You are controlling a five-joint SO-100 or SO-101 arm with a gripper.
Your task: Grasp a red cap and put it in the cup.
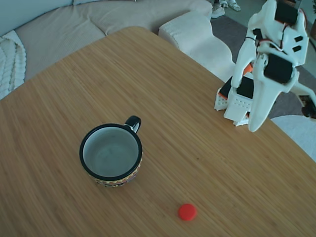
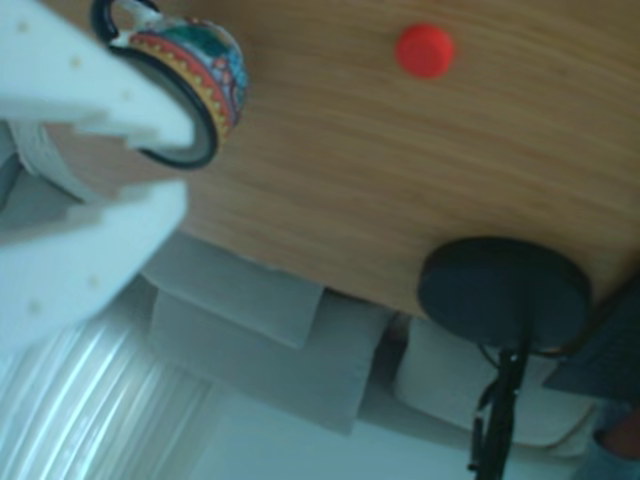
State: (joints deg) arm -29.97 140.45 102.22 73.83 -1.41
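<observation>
The red cap (image 1: 187, 212) lies flat on the wooden table near the front edge in the fixed view, to the right of and nearer than the cup (image 1: 111, 154). The cup stands upright and empty, its black handle pointing to the back right. My gripper (image 1: 254, 127) hangs folded at the table's right edge, pointing down, far from both, shut with nothing in it. The other view is upside down: white fingers (image 2: 90, 90) fill the left side, the gripper (image 2: 188, 168) overlaps the cup (image 2: 200, 70), and the cap (image 2: 425, 50) is at the top.
The arm's white base (image 1: 237, 101) is fixed at the table's right edge. A beige sofa (image 1: 74, 24) and a pale cushion (image 1: 197, 34) lie beyond the table. A black round stand base (image 2: 505, 290) rests on the table edge in the other view.
</observation>
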